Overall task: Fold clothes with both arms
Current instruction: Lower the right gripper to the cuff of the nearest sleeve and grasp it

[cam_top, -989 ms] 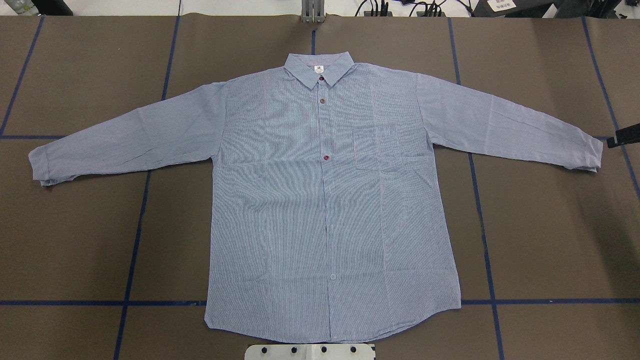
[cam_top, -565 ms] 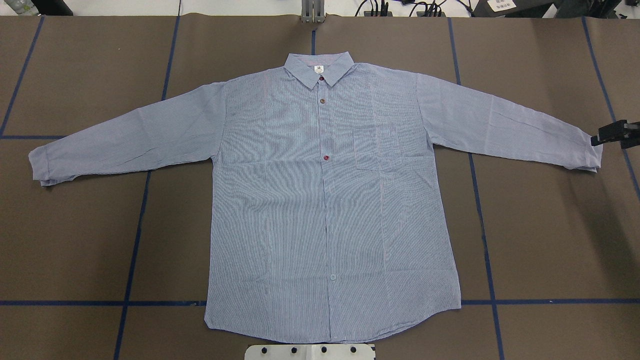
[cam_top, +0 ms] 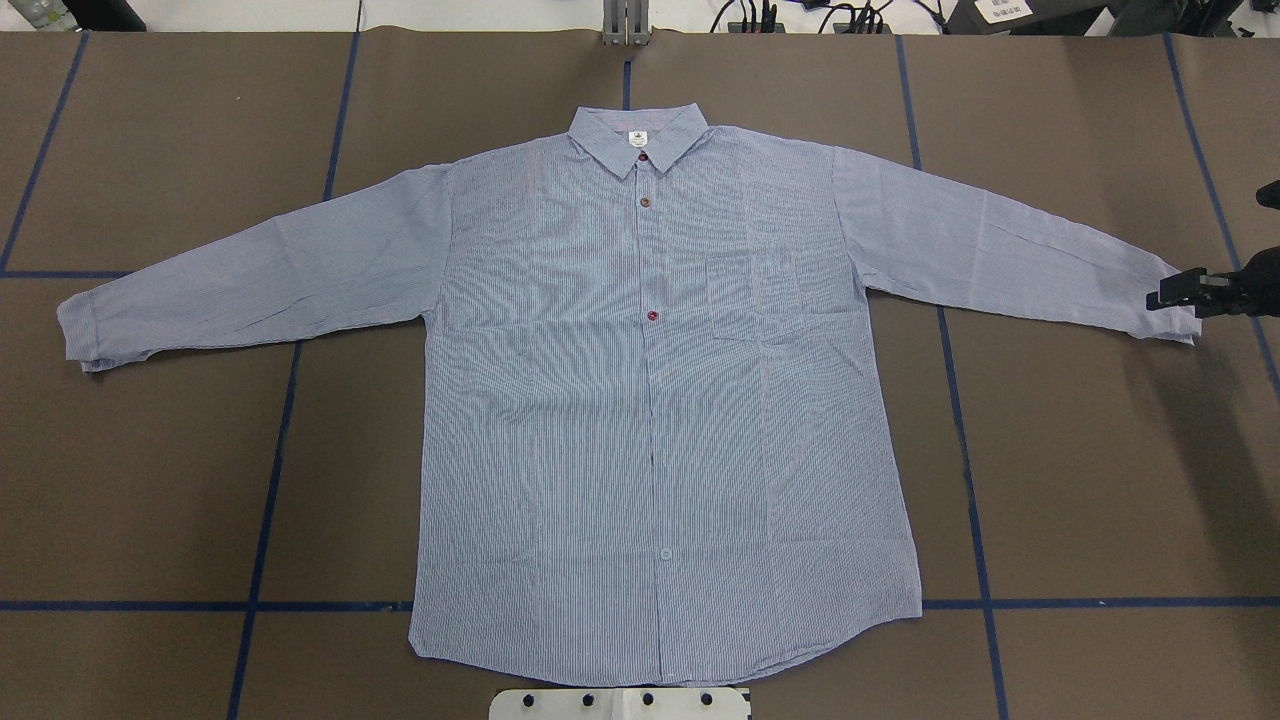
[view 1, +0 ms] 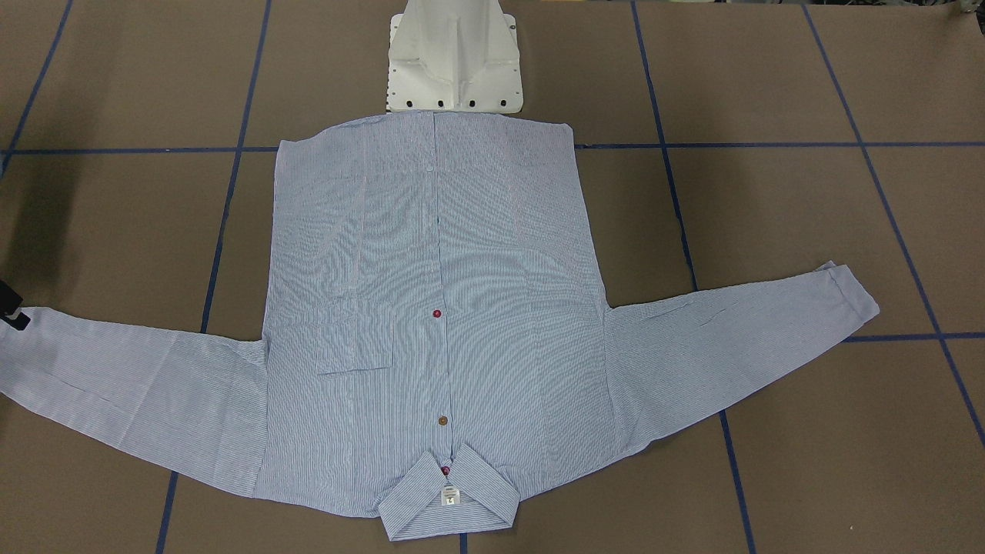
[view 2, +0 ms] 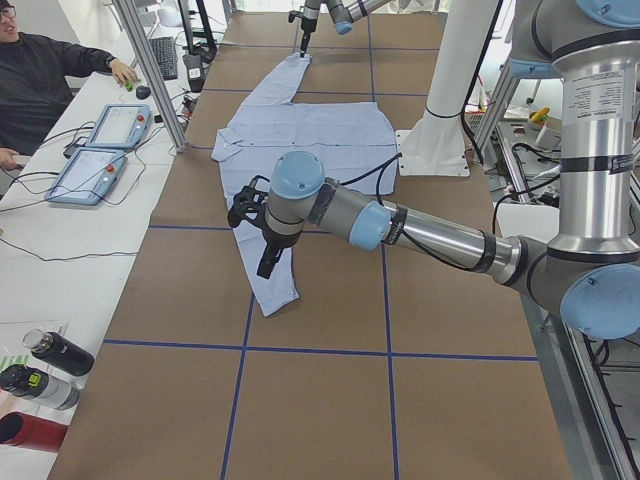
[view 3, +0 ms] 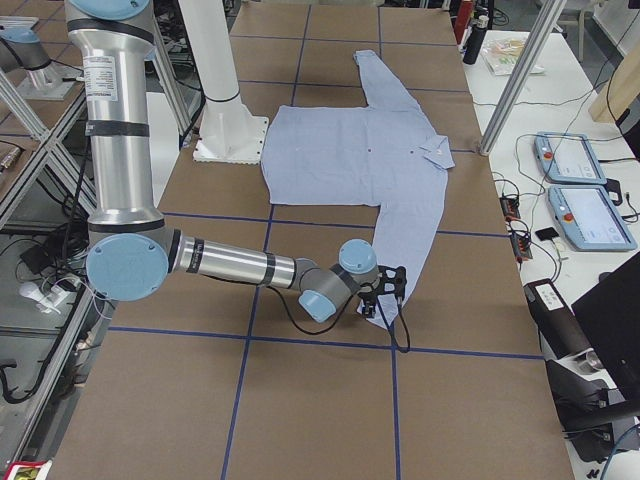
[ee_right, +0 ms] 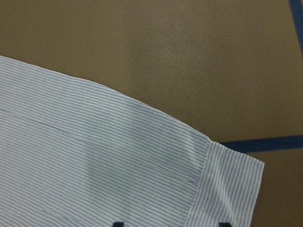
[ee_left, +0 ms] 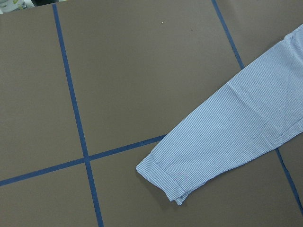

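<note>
No fold yet: the shirt (cam_top: 650, 400) lies flat. Our right gripper (cam_top: 1172, 293) hangs spread, seemingly empty, over the cuff (ee_right: 227, 189) by the table's right edge. The left gripper (view 2: 262, 238) we cannot tell.

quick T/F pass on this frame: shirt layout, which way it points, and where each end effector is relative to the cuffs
1. The shirt lies flat, front up, sleeves spread. True.
2. The collar is next to the base. False: the hem is by the base and the collar points away.
3. The right end effector is at a cuff, fingertips apart. True.
4. The left end effector grips the other cuff. False: that cuff lies free on the table with nothing on it.
</note>
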{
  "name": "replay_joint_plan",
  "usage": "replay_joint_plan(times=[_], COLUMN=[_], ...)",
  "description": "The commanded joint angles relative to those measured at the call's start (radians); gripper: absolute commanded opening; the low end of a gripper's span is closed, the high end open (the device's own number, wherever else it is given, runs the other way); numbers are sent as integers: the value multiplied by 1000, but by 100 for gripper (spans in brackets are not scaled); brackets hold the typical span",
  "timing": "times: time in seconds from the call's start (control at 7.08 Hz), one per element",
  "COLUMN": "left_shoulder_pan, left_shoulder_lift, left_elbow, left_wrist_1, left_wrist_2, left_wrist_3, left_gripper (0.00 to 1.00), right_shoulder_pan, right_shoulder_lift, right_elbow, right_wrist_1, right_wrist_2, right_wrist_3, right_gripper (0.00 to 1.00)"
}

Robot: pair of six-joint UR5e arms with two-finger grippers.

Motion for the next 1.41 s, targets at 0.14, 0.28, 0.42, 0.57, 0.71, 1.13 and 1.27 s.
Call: replay_joint_plan(times=[0.14,0.28,0.42,0.57,0.71,1.13,1.27], left_shoulder_pan=[0,0,0,0,0,0,-2], left_shoulder_lift=[1,1,1,1,1,1,1], left_elbow=[-4,-4,-4,-4,-4,-7,-10], left_wrist_1=[0,0,0,0,0,0,0], left_wrist_2=[-1,-1,-1,-1,-1,-1,-1], left_wrist_3=[0,0,0,0,0,0,0], left_gripper=[100,100,100,100,100,100,100], right_shoulder_pan=[-21,-21,-19,-19,-21,-24,-25], right_shoulder_lift=[-3,-12,-17,-18,-41,-46,-46], right_elbow=[-16,-10,-4,1,6,4,4], right_wrist_1=[8,8,11,14,57,70,70], right_wrist_2=[-30,-29,-29,-27,-26,-26,-27], right_wrist_3=[17,19,23,40,62,77,83], right_gripper=[71,71,71,71,71,71,55])
